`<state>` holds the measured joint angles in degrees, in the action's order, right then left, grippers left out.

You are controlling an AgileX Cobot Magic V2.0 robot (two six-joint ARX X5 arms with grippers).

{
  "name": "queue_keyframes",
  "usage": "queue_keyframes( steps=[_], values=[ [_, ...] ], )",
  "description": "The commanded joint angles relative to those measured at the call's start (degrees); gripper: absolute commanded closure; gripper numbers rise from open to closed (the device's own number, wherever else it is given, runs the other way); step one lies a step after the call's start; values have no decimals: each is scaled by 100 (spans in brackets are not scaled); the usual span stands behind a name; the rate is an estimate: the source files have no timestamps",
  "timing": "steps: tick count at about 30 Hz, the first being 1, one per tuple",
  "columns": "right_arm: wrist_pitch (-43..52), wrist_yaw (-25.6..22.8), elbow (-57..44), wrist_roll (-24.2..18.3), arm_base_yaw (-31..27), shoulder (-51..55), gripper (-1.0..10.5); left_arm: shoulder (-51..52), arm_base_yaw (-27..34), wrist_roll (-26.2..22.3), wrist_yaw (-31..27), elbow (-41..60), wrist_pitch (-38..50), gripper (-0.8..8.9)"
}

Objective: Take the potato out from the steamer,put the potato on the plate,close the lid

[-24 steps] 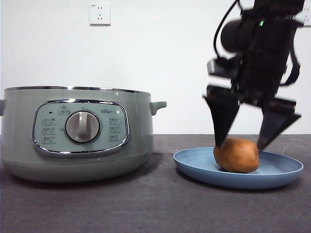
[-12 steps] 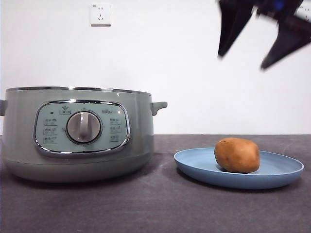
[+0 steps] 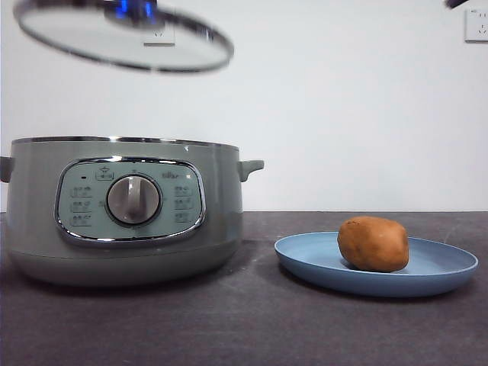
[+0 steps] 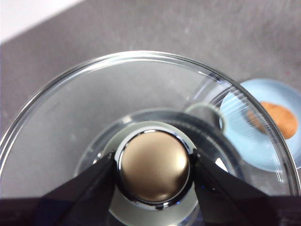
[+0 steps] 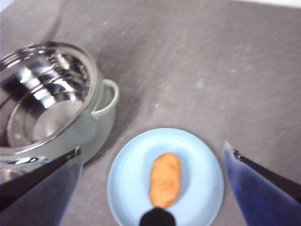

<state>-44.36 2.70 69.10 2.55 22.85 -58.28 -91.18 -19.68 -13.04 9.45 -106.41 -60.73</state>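
The orange-brown potato (image 3: 373, 243) lies on the light-blue plate (image 3: 320, 263) at the right of the table; both also show in the right wrist view, potato (image 5: 165, 179) on plate (image 5: 127, 183). The sage-green steamer (image 3: 122, 210) stands at the left, open, its steel inside bare (image 5: 37, 99). My left gripper (image 4: 154, 165) is shut on the knob of the glass lid (image 3: 122, 38) and holds it in the air above the steamer. My right gripper (image 5: 150, 155) is open and empty, high above the plate, and shows only as a dark tip (image 3: 457, 3) in the front view.
A white wall with a socket (image 3: 476, 24) stands behind the dark grey table (image 3: 252, 328). The steamer's small side handle (image 3: 250, 166) points toward the plate, with a gap of table between them.
My right gripper has let go of the potato and risen up out of the front view. The lid, held by my left gripper, has come into view above the steamer.
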Motion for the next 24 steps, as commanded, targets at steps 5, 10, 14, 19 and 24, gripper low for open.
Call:
queue_keyframes(
  steps=[5, 10, 14, 19, 24],
  values=[
    [-160, -330, -2, 68, 0, 109, 447, 68, -9, 90, 26, 885, 686, 822],
    [-138, -326, -2, 68, 2, 107, 447, 85, -9, 131, 33, 1276, 925, 822],
    [-133, -326, -2, 81, 2, 107, 447, 94, -24, 144, 201, 1561, 1047, 822],
    [-131, -328, -2, 107, 0, 107, 447, 94, -22, 153, 278, 1873, 1080, 822],
    [-114, -326, -2, 114, 2, 107, 447, 94, -24, 153, 280, 2124, 1176, 822]
  ],
)
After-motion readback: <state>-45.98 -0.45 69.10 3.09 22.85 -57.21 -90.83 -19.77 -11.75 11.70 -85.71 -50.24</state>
